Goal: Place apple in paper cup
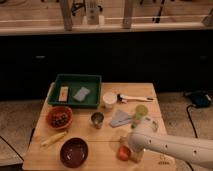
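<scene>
The apple [122,153] is a small orange-red fruit on the wooden table [107,145] near its front edge, partly covered by my arm. My gripper [129,151] is right at the apple, at the end of the white arm [170,147] coming in from the lower right. The paper cup [109,100] is a short white cup standing at the back middle of the table, right of the green tray, well away from the gripper.
A green tray [76,90] holds a sponge and a small bar. An orange bowl of dark bits [59,118], a metal cup [97,119], a dark red bowl [73,152], a banana [53,139], a yellow-green cup [141,112], a grey cloth [120,119] and a white brush [133,98] stand around.
</scene>
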Robot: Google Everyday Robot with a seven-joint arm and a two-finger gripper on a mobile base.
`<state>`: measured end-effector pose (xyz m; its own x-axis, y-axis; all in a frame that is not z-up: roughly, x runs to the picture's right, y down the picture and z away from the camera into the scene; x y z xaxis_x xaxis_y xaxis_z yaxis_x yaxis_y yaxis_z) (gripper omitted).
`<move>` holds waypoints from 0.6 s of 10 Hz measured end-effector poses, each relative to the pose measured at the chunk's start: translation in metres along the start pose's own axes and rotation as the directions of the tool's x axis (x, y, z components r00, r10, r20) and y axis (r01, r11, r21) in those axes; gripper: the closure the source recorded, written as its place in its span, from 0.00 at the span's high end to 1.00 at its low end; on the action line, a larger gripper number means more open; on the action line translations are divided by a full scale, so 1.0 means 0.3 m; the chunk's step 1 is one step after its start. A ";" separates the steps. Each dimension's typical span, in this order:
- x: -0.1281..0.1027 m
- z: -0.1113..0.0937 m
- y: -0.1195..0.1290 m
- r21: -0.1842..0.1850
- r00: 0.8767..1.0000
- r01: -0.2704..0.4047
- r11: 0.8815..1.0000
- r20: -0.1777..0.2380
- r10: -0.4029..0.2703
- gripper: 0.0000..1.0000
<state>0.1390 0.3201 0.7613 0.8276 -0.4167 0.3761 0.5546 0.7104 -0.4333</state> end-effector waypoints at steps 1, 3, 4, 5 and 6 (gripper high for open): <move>-0.009 -0.013 0.009 -0.004 1.000 0.010 1.000 0.003 -0.010 0.80; -0.027 -0.023 0.011 -0.009 0.999 0.031 0.999 0.012 -0.031 0.80; -0.033 -0.028 0.011 -0.009 0.999 0.040 0.999 0.018 -0.040 0.80; -0.042 -0.033 0.013 -0.009 0.998 0.054 0.999 0.031 -0.053 0.80; -0.054 -0.038 0.011 -0.008 0.996 0.070 0.997 0.049 -0.070 0.80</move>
<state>0.1283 0.3227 0.7443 0.7817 -0.4372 0.4448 0.6120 0.6750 -0.4121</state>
